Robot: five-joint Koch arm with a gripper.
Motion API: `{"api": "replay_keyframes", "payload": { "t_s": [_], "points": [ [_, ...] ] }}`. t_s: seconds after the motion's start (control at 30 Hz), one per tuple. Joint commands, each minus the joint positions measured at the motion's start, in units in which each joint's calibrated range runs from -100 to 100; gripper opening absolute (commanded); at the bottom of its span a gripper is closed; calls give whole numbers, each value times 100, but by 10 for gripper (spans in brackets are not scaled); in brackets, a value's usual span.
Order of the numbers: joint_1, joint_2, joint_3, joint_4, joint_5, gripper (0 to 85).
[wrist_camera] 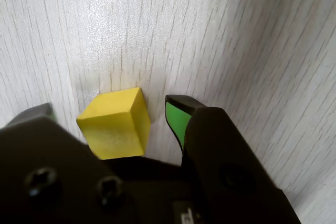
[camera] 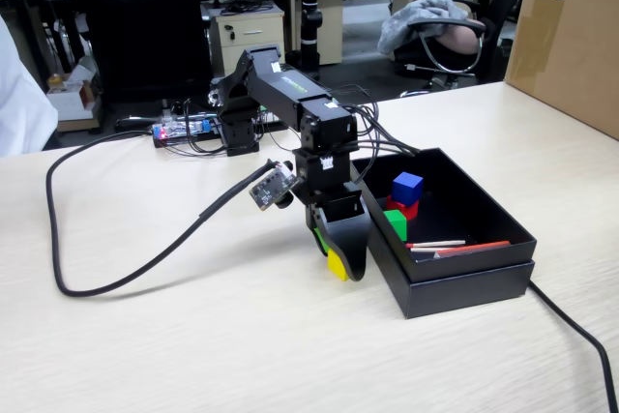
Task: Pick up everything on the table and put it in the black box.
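Closing in on the last loose piece, you have the gripper down at the table, just beside the near left corner of the black box in the fixed view, with the yellow cube sitting between its jaws. The blue cube, red cube and green cube already lie inside the box, bunched near its left wall, so by my reading this is the fourth and final pick.

From the wrist view, the jaws stand apart, wider than the cube. The green-faced fingertip sits just beside the cube's right face with a thin strip of table showing between them, and the other fingertip shows to the left, also clear of the cube. So the claw is spread and holds nothing yet; the cube rests on the table. The fixed view shows the same cube low at the claw's tip, though it cannot show whether anything is touching it.

Your next move, as I judge it, is to squeeze the jaws on the cube. It sits slightly turned to the jaws, so expect it to twist as they meet it. Then lift it clear of the near wall of the box, carry it to the right in the fixed view, and release it over the bare floor, away from the thin sticks lying at the front.
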Motion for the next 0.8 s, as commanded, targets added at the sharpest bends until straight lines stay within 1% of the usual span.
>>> {"api": "replay_keyframes", "payload": {
  "t_s": [0.0, 0.07, 0.13, 0.3, 0.4, 0.43, 0.5, 0.63, 0.77],
  "points": [
    [29, -87, 324, -232, -15, 259],
    [29, -98, 333, -241, 5, 164],
    [24, -156, 314, -241, 20, 128],
    [24, -1337, -94, -310, 63, 129],
    [24, -2726, -429, -310, 73, 129],
    [59, -3609, -511, -310, 73, 129],
    [215, -4447, -438, -310, 73, 129],
    [586, -4654, -329, -310, 181, 129],
    [762, -3988, -248, -310, 288, 129]
  ]
}}
